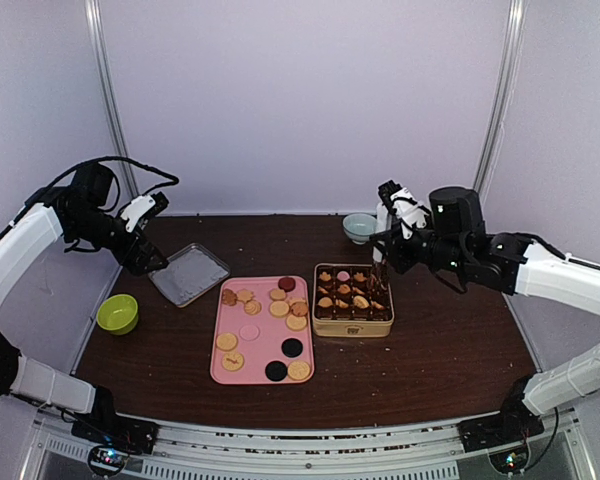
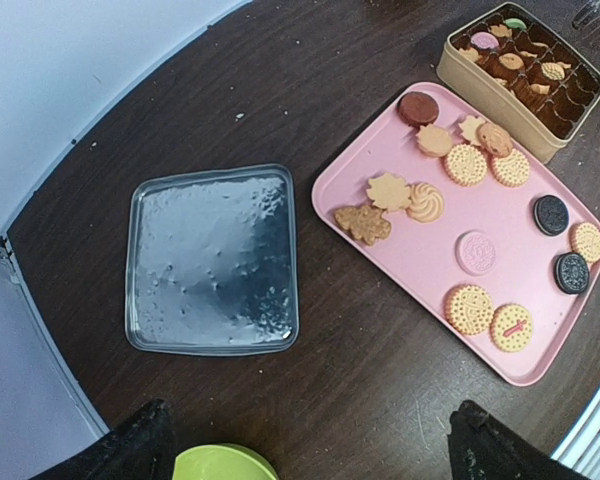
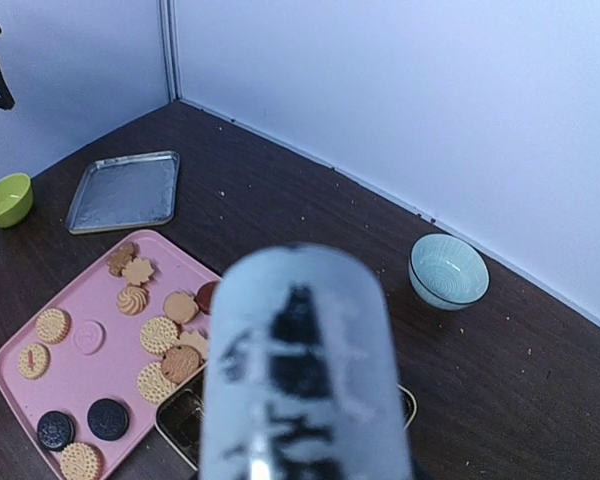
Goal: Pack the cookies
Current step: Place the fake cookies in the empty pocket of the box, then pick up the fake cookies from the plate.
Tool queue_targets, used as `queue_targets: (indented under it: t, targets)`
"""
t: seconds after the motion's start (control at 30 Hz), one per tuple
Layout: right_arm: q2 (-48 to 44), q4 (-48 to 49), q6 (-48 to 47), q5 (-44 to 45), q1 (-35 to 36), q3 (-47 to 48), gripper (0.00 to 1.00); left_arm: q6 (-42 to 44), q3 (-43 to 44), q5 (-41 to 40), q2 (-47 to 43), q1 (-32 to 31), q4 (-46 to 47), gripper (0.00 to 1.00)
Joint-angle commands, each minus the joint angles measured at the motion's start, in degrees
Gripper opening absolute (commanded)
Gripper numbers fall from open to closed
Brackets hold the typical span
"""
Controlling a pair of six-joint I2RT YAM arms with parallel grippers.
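Several cookies (image 1: 260, 325) lie on a pink tray (image 1: 220, 375) at mid-table: tan round and leaf shapes, one pink, one dark red, two black. More cookies (image 1: 345, 295) fill compartments of the gold tin (image 1: 352, 327) to its right. My right gripper (image 1: 380, 255) hovers over the tin's far right corner. A blurred silver tool (image 3: 300, 370) in its grip hides its fingers and most of the tin (image 3: 180, 425). My left gripper (image 1: 152, 262) is open and empty, high over the table's left, near the metal lid; the tray (image 2: 410, 262) lies to its right.
A shallow metal lid (image 1: 188, 273) lies left of the tray, also seen from the left wrist (image 2: 212, 260). A green bowl (image 1: 117, 313) sits at the left edge. A pale blue bowl (image 1: 359, 227) stands behind the tin, by the back wall.
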Motion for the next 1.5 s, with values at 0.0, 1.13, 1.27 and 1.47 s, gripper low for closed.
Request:
queue_targets:
  t: [0.0, 1.13, 1.27, 1.47]
  targets:
    - [1.1, 4.4, 1.3, -1.1, 3.2, 6.0, 0.32, 0.3, 1.5, 0.6, -0.1, 0.4, 0.1, 0.98]
    - [52.4, 11.1, 8.2, -3.3, 14.8, 45.1, 0.38, 2.2, -2.0, 0.0, -1.7, 2.3, 0.4, 0.98]
    - [53.4, 11.6, 8.3, -2.3, 14.8, 45.0, 0.39, 2.0, -2.0, 0.0, -1.8, 2.4, 0.4, 0.98]
    - [53.5, 11.6, 8.3, -2.3, 14.8, 43.9, 0.37, 2.0, -1.9, 0.0, -1.7, 2.3, 0.4, 0.98]
